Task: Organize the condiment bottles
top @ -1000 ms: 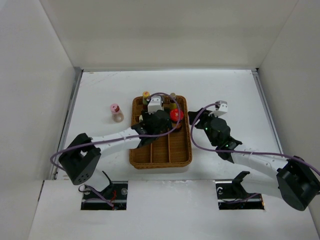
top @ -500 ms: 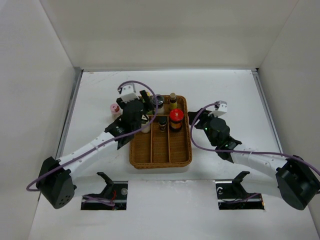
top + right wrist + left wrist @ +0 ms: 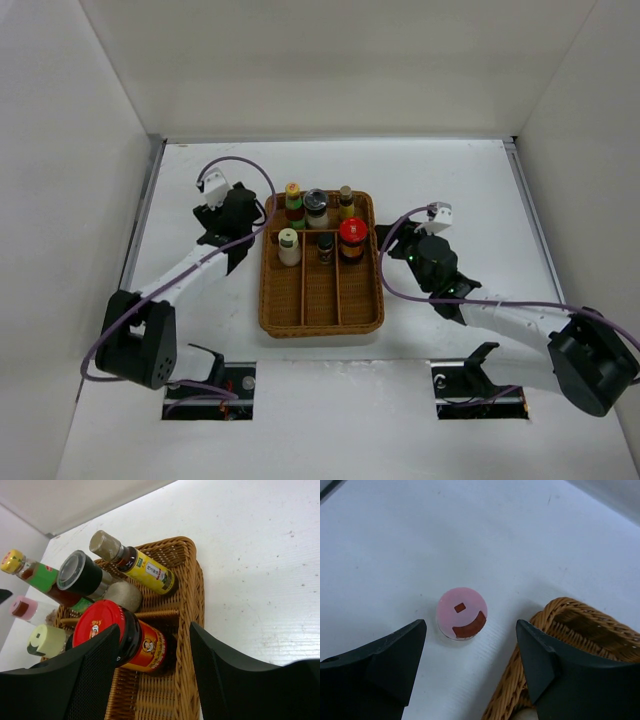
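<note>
The wicker tray (image 3: 322, 310) sits about midway across the tabletop (image 3: 460, 180), its three long lanes running from the near edge toward the far edge. Six of the condiment bottles stand upright at its far end. Beyond the left lane the yellow-capped bottle (image 3: 292, 190), which carries a green label, is in the cross compartment at the far wall, with the pale-yellow-capped bottle (image 3: 288, 243) just nearer, in that lane. Beyond the middle lane the grey-lidded jar (image 3: 316, 201) stands in the cross compartment and a small dark bottle (image 3: 325, 246) just in front of it, in that lane. Beyond the right lane the tan-capped bottle (image 3: 345, 196), yellow-labelled, is in the cross compartment and the red-lidded jar (image 3: 351, 232) sits close in front of it, in that lane. The pink-capped bottle (image 3: 461, 613) stands alone on the tabletop, outside the tray, near its far-left corner and apart from the wicker, on the side toward the left edge. The left gripper (image 3: 470, 630) hangs above that bottle with its jaws spread, one finger to either side of the pink cap and neither touching it; it grasps nothing. The right gripper (image 3: 155, 630) is over the tabletop off the tray's right side, facing the red-lidded jar, its jaws likewise parted and holding nothing.
</note>
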You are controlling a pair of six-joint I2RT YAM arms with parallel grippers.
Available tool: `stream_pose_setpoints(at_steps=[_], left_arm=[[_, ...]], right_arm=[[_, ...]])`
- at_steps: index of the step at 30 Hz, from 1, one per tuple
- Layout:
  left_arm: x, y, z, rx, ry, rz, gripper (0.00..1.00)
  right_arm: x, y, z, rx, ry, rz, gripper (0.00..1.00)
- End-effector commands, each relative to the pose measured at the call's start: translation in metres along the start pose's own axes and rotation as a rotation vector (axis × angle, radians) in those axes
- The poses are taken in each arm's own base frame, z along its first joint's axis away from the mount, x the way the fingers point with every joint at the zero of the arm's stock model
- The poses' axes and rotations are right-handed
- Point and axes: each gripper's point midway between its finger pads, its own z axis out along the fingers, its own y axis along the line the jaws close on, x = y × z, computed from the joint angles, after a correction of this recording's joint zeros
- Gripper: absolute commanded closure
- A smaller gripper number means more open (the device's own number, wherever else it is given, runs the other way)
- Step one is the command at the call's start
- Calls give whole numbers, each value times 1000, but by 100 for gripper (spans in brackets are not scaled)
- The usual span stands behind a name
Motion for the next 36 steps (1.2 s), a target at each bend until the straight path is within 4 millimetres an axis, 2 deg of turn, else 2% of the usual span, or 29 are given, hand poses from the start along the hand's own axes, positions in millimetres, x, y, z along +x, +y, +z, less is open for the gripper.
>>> stream_pose_setpoints(at_steps=[1,7,12,18,21,24,29,32,36], left_arm=[[-2,6,13,-33,-29,-47,29],[8,12,35,-69,-21,-49,34],[10,8,44,-52,-15,-51,42],[5,3,40,-34,-24,-61,56],[-5,2,25,-17,-55,-70,60],[-18,-1,2,25,-96,-94,61],[-38,-14,-55,144,-136,-57,60],[-37,-14,-88,209,-112,-12,60],[-16,0,-119,258,-17,39,60]], right_arm=[[-16,11,3,-31,-56,26,38],[-15,14,3,-35,-54,13,37],[-13,15,3,-37,-49,10,37],[-12,16,3,-42,-45,12,37],[-11,17,4,-40,-39,3,37],[-11,18,3,-45,-39,12,37],[-11,17,3,-44,-40,9,37],[-11,16,3,-39,-38,3,38],[-9,17,3,-45,-31,9,38]])
